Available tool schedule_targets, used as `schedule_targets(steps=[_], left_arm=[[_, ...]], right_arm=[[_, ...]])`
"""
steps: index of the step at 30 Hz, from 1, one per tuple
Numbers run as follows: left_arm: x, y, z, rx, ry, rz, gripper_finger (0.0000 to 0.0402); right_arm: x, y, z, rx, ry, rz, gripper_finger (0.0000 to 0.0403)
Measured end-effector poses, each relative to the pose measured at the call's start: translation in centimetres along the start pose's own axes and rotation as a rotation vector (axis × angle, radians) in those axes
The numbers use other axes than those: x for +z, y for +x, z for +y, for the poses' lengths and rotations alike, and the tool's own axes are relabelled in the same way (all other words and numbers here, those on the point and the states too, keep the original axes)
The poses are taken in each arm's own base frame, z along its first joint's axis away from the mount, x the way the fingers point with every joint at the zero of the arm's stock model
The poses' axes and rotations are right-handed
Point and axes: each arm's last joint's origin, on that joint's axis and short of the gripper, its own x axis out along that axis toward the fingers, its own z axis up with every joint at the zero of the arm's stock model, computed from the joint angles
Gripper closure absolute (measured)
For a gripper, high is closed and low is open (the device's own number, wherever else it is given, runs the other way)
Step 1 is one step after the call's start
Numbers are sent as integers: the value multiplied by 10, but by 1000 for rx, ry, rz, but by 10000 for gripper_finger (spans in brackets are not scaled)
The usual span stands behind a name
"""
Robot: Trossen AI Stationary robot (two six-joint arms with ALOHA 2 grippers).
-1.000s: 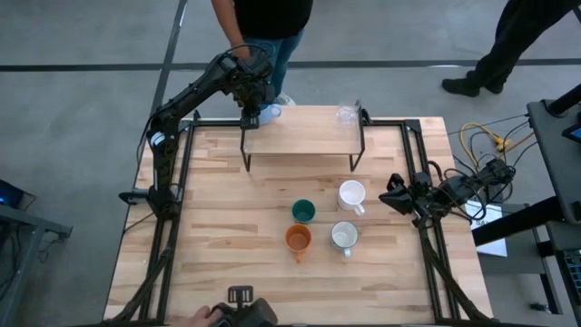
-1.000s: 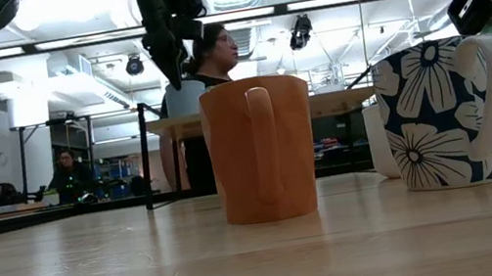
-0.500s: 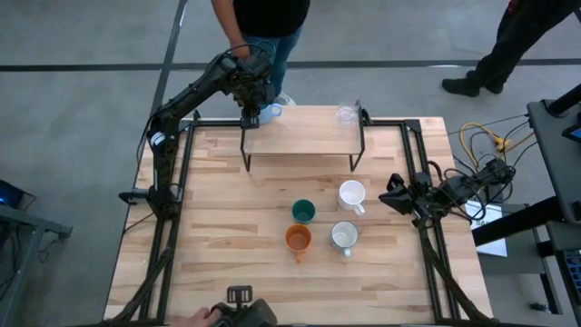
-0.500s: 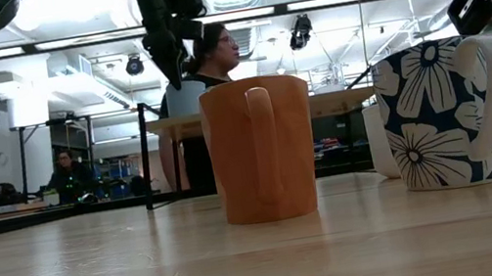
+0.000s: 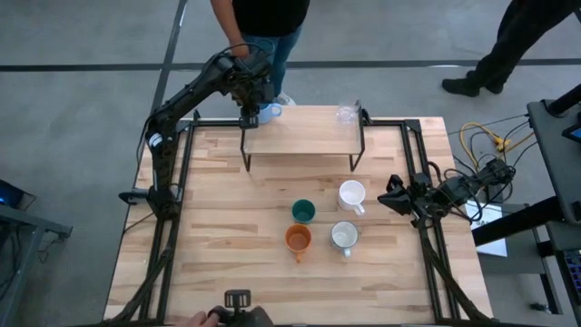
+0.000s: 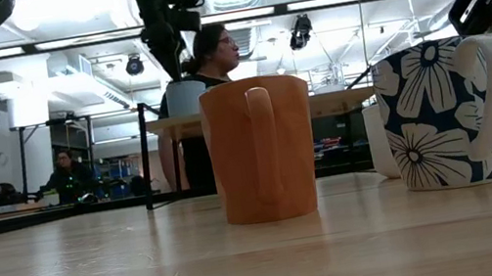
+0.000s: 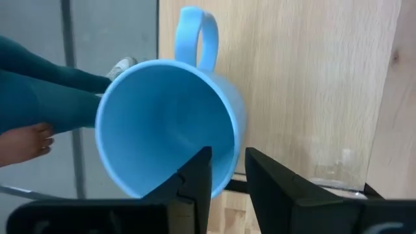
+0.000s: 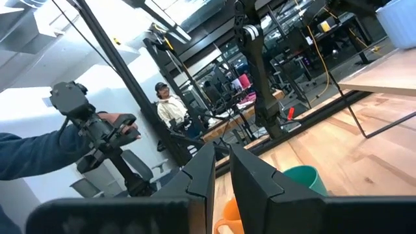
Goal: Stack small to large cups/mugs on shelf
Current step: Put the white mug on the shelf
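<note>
A light blue mug (image 5: 270,112) (image 7: 169,123) stands upright on its base at the far left end of the shelf (image 5: 304,136). A clear glass (image 5: 346,113) stands at the shelf's far right end. My left gripper (image 7: 227,175) hangs open just above the blue mug (image 6: 185,98), pointing down, one finger over the mug's inside and one outside its near wall. On the table in front of the shelf stand a dark green cup (image 5: 303,212), a white mug (image 5: 352,195), an orange mug (image 5: 299,238) and a flowered mug (image 5: 344,236). My right gripper (image 5: 388,195) waits shut at the table's right edge.
A person stands just beyond the table's far edge (image 5: 263,27), another stands at the far right (image 5: 508,45). A person's hand with a controller (image 5: 231,313) shows at the near edge. Cables (image 5: 481,145) lie right of the table. Bare wood spreads left of the cups.
My left gripper has risen a little off the light blue mug, so that the mug's rim now shows below its fingers in the low view. The mug stays standing on the shelf.
</note>
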Motion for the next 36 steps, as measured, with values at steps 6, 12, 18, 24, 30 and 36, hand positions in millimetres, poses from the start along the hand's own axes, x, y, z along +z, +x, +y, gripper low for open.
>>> schedule_targets(steps=[6, 12, 18, 24, 30, 36], left_arm=[[-6, -27, -8, 94, 14, -12, 323], [-22, -73, -22, 192, -26, -90, 323], [-49, -129, -45, 233, -166, -256, 323], [-79, -176, -75, 93, -229, -489, 323], [-94, -198, -97, -18, -264, -611, 323], [-96, -195, -110, -116, -277, -606, 323]], right_arm=[[1, 0, 0, -9, -3, -18, 360], [9, -1, 3, -12, -78, -109, 360], [23, -3, 5, -76, 1, -277, 360], [36, -8, 7, -143, -55, -421, 360], [50, -15, 8, -227, -12, -581, 360], [65, -19, 12, -367, -101, -609, 351]])
